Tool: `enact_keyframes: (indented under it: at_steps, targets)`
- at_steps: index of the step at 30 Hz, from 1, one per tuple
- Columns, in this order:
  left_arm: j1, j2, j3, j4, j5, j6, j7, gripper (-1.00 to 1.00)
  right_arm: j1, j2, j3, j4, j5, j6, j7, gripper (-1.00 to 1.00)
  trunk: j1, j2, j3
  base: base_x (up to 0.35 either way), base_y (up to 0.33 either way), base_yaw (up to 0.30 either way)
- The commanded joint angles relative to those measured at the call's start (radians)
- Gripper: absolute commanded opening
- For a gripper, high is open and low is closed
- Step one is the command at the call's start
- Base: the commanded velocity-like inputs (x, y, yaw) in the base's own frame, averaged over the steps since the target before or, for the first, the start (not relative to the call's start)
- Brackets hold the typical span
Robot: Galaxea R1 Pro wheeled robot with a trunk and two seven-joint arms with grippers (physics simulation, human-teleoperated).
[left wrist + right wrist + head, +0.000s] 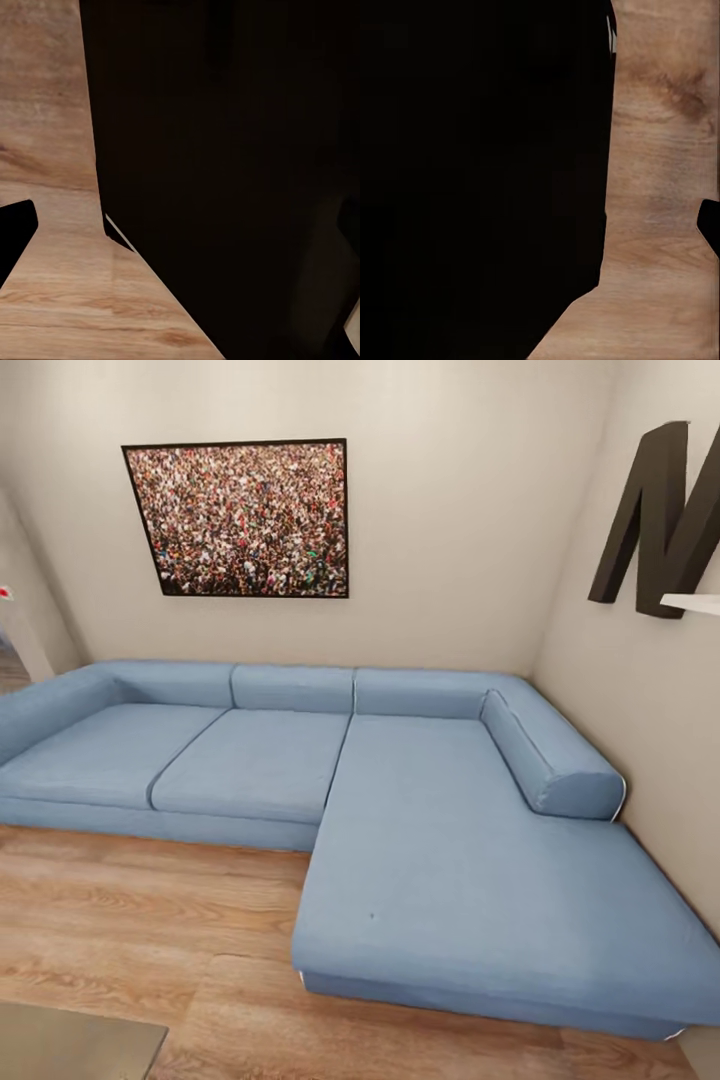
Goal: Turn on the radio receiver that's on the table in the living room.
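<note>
Nearest the head camera, a corner of the table (70,1045) enters at the near left, its grey-brown top glossy. Light wood plank floor (150,920) extends beyond it to a large blue L-shaped sofa (420,840), whose chaise projects forward at right. A crowd-pattern framed picture (245,518) hangs on the far wall; dark block letters (660,520) are mounted on the right wall. Both wrist views show plank floor (52,150) beside dark robot structure (480,180); the state of either gripper cannot be determined.

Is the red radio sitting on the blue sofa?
No, the head view shows the blue sofa with bare cushions, nothing red resting on them.
</note>
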Motion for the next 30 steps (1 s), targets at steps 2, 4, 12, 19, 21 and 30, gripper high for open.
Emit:
enact_keyframes:
  at_steps: [2, 4, 12, 19, 21, 30]
  targets:
    - [0.000, 0.000, 0.000, 0.000, 0.001, 0.000, 0.000, 1.00, 0.000, -0.001, 0.000, 0.000, 0.000, 0.000, 0.000, 1.00, 0.000, 0.000, 0.000, 0.000, 0.000, 0.300]
    - [0.000, 0.000, 0.000, 0.000, 0.000, 0.000, 0.000, 1.00, 0.000, -0.001, 0.000, 0.001, 0.000, 0.000, 0.000, 1.00, 0.000, 0.000, 0.000, 0.000, 0.000, 0.300]
    - [0.000, -0.001, 0.000, 0.000, 0.001, 0.000, 0.000, 1.00, 0.000, -0.001, 0.000, 0.001, 0.000, 0.000, 0.000, 1.00, 0.000, 0.000, 0.000, 0.000, 0.000, 0.300]
    - [0.000, -0.002, 0.000, 0.000, 0.000, 0.000, 0.000, 1.00, 0.000, -0.001, 0.000, 0.001, 0.000, 0.000, 0.000, 1.00, 0.000, 0.000, 0.000, 0.000, 0.000, 0.300]
    - [0.000, -0.002, 0.000, 0.000, 0.000, 0.000, 0.000, 1.00, 0.000, -0.001, 0.000, 0.001, 0.000, 0.000, 0.000, 1.00, 0.000, 0.000, 0.000, 0.000, 0.000, 0.300]
    - [0.000, -0.002, 0.001, 0.000, 0.001, 0.000, 0.000, 1.00, 0.000, -0.001, 0.000, 0.001, 0.000, 0.000, 0.000, 1.00, 0.000, 0.000, 0.000, 0.000, 0.000, 0.300]
